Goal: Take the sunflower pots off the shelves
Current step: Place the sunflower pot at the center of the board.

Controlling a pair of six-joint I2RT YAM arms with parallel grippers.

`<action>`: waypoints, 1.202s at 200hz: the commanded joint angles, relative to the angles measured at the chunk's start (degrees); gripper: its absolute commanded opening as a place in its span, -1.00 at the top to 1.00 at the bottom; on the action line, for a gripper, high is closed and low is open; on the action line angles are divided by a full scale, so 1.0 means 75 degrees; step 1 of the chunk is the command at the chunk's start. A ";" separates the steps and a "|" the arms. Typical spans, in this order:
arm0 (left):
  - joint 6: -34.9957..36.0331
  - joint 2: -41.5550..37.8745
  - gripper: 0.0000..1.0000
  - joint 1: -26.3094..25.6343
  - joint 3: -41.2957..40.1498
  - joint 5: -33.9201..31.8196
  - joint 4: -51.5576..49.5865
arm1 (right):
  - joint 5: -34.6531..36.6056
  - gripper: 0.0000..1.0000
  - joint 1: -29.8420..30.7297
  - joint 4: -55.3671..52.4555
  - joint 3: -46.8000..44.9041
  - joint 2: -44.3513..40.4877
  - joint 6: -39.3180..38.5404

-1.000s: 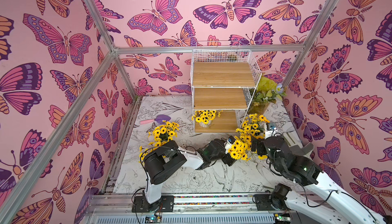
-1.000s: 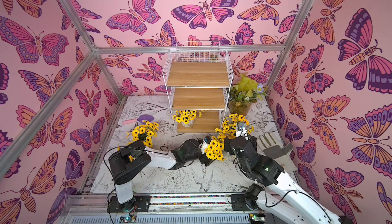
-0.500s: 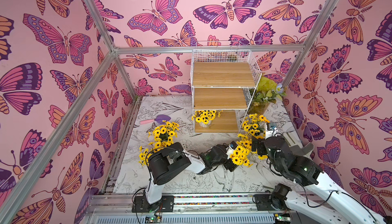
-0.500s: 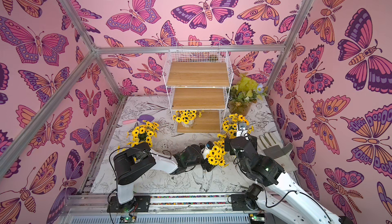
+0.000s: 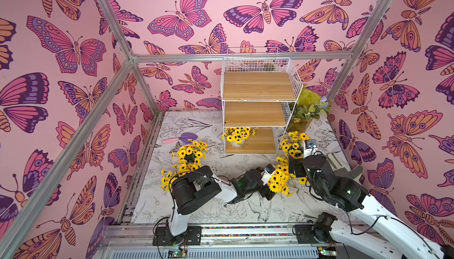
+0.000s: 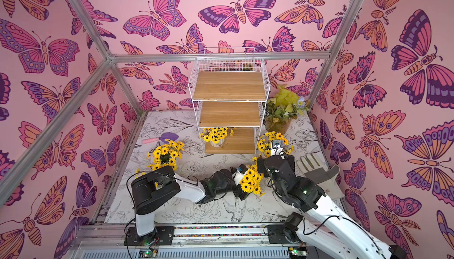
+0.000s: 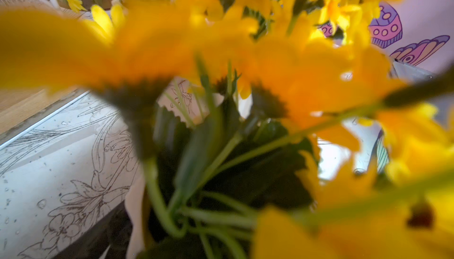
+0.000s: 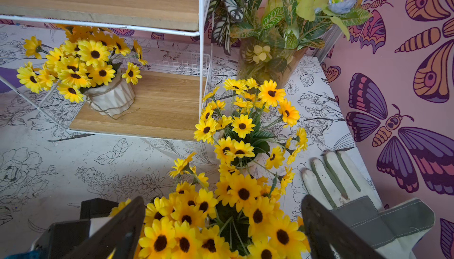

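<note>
One sunflower pot (image 8: pixel 110 98) stands upright on the lowest board of the shelves (image 5: pixel 258 86), toward that board's left end in both top views. It is the only one seen on the rack. The others are down on the table (image 5: pixel 221 211).

A second pot (image 5: pixel 293 144) stands just beside the rack's front right foot. A third pot (image 5: pixel 278 180) sits nearer the arm bases, between the two arms. In the right wrist view its blooms crowd against those of the second.

The left gripper (image 5: pixel 269 188) is at the third pot's left side, buried under the flowers. The left wrist view is filled with blurred petals and stems, but its jaws are apart, not closed on the pot.

The right gripper (image 8: pixel 222 197) hovers over the same bunch with its dark fingers (image 8: pixel 118 225) spread wide. The blooms show between them and nothing is gripped.

Further sunflower bunches (image 5: pixel 189 152) crowd together on the left part of the table. The left arm hides some, so their number cannot be told.

An amber pot (image 5: pixel 303 120) of green and striped leaves stands by the rack's right side, near the back corner. A white-and-grey glove (image 6: pixel 317 169) lies flat near the right wall. A pink-handled purple trowel (image 5: pixel 181 138) lies left of the rack.
</note>
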 commanded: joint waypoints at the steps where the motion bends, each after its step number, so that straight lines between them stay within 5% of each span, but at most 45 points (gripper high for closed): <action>1: -0.0058 -0.0399 -1.00 -0.0036 -0.0293 -0.0214 0.0099 | -0.0192 -0.98 -0.0042 0.0362 0.0155 0.0115 -0.0198; 110: -0.0389 -0.2289 -1.00 -0.0045 -0.2132 -0.1405 -0.0311 | -0.1529 -0.97 -0.0041 0.2318 0.0141 0.1688 -0.0576; 164: -0.0923 -0.5260 -1.00 -0.0077 -0.3176 -0.2418 -0.1963 | -0.2342 -0.98 0.0020 0.3814 0.0288 0.3295 -0.0466; 240: -0.1253 -0.9402 -1.00 -0.0058 -0.3304 -0.3471 -0.5484 | -0.1978 -0.98 0.0711 0.4609 0.1441 0.5773 -0.0190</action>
